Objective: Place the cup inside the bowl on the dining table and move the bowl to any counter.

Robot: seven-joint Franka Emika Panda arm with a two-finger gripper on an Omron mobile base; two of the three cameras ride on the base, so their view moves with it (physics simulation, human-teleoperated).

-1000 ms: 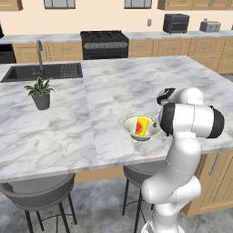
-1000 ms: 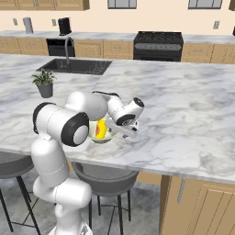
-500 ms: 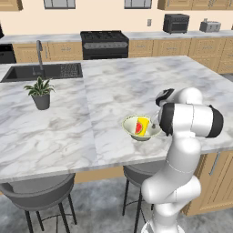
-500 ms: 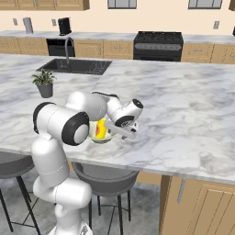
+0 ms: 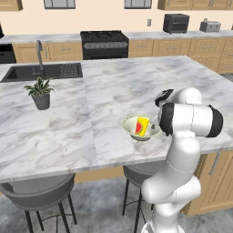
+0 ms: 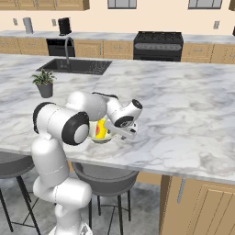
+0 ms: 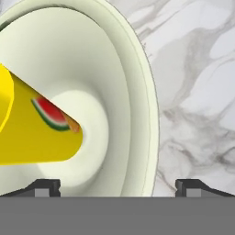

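Note:
The pale cream-green bowl (image 5: 132,124) (image 6: 106,137) (image 7: 133,82) sits on the dining table (image 5: 68,127) (image 6: 183,114) (image 7: 197,69) near its front edge. Inside it the yellow cup (image 5: 143,126) (image 6: 100,131) (image 7: 36,137) stands upright, leaning a little, its watermelon patch showing. My gripper (image 6: 117,133) (image 7: 118,188) hangs open at the bowl's right side. In the hand view its jaws straddle the rim, one fingertip (image 7: 43,187) over the inside and the other outside over the marble. Nothing is held. In the left base view my forearm hides the bowl's right edge.
A potted plant (image 5: 41,93) (image 6: 45,84) and a sink (image 5: 43,72) (image 6: 75,65) are at the table's far left. Grey stools (image 5: 36,189) (image 6: 105,176) stand under the front edge. A counter (image 5: 145,34) (image 6: 105,34) with a stove (image 5: 103,43) runs along the back wall.
My hand has eased slightly down toward the bowl's rim. The bowl and the cup have stayed put.

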